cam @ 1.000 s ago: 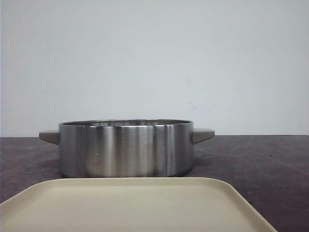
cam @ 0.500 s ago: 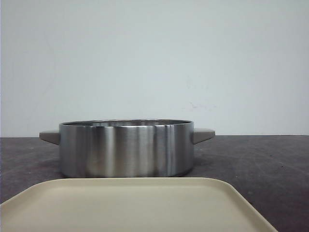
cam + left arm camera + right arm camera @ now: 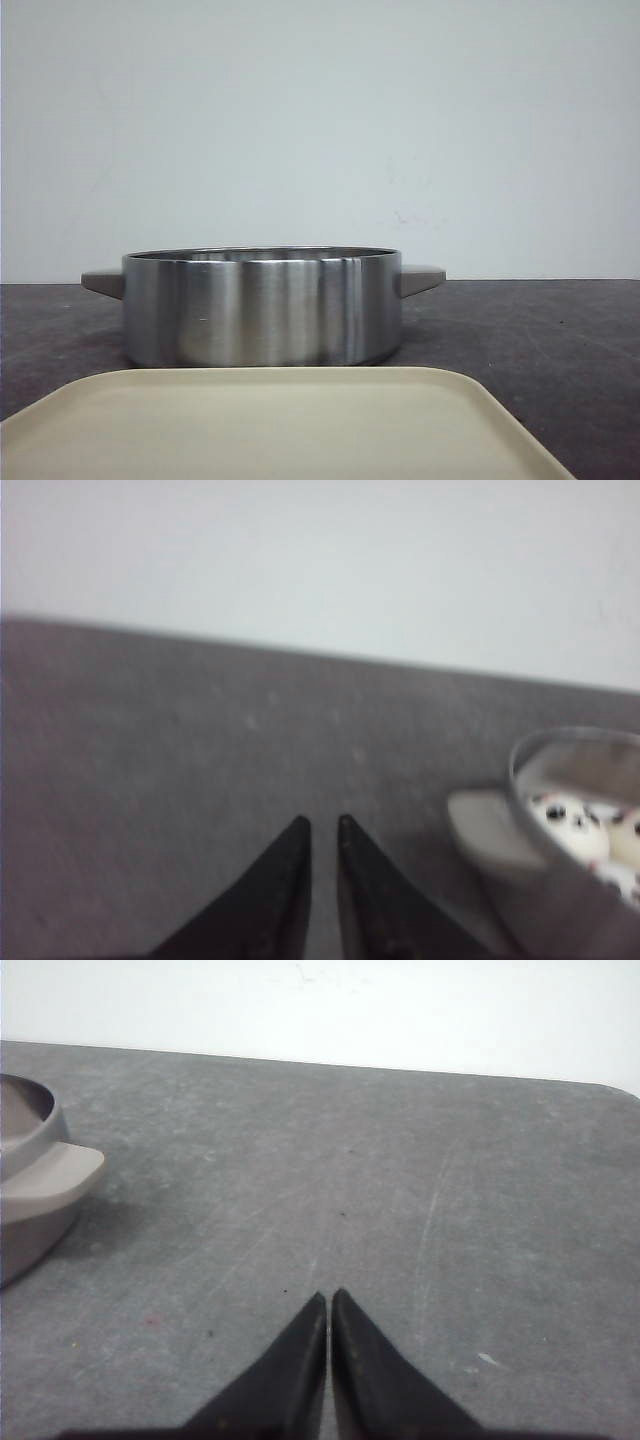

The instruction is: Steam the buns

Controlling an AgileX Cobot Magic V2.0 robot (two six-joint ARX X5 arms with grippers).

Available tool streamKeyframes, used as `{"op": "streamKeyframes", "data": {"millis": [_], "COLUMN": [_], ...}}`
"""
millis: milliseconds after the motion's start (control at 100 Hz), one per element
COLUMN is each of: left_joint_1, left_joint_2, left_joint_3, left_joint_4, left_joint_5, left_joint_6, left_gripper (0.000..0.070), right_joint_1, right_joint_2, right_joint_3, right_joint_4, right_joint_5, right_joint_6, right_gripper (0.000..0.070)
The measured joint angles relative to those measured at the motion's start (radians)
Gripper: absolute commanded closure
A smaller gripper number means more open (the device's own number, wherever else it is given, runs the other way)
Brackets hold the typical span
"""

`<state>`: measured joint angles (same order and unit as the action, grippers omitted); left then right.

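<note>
The buns (image 3: 572,823) show only in the left wrist view: two or three white domes with black panda faces inside the steel pot (image 3: 575,900), partly cut off by the frame edge. In the front view the pot (image 3: 262,305) stands mid-table and its wall hides the buns. My left gripper (image 3: 320,826) hovers over bare table beside the pot's beige handle (image 3: 485,832), its fingers a narrow gap apart and empty. My right gripper (image 3: 329,1298) is shut and empty over bare table on the pot's other side (image 3: 22,1225). Neither gripper shows in the front view.
An empty beige tray (image 3: 280,425) lies in front of the pot, nearest the camera. The dark table (image 3: 540,330) runs back to a white wall. The pot's second handle (image 3: 52,1173) sticks out toward my right gripper.
</note>
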<state>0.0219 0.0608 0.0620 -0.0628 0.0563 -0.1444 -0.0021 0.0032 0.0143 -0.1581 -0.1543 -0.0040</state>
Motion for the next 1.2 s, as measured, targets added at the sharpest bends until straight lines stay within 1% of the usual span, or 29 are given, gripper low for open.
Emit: {"op": "streamKeyframes", "data": {"millis": [50,130,330,440,560,1200], "left_joint_1": [0.000,0.000,0.000,-0.007,-0.009,-0.009], "left_joint_2": [-0.011,-0.035,-0.056,-0.056,-0.056,-0.056], "left_joint_3": [-0.025,-0.030,-0.030,-0.030,-0.030,-0.030], "left_joint_4": [0.014,0.002,-0.118,-0.118,-0.118,-0.118], "left_joint_5": [0.002,0.002,0.002,0.002,0.002,0.002], "left_joint_6": [-0.005,-0.007,0.036,0.067,0.083,0.094], "left_gripper": [0.0700,0.0700,0.0700,0.0700,0.0700,0.0700], "right_joint_1": [0.000,0.000,0.000,0.000,0.000,0.000], "right_joint_2": [0.000,0.000,0.000,0.000,0.000,0.000], "right_joint_3": [0.000,0.000,0.000,0.000,0.000,0.000], "right_joint_4": [0.000,0.000,0.003,0.006,0.006,0.006], "right_joint_5": [0.000,0.000,0.000,0.000,-0.001,0.000], "right_joint_6": [0.000,0.000,0.000,0.000,0.000,0.000], "right_gripper": [0.0693,0.0693,0.0693,0.0693,0.0693,0.0693]}}
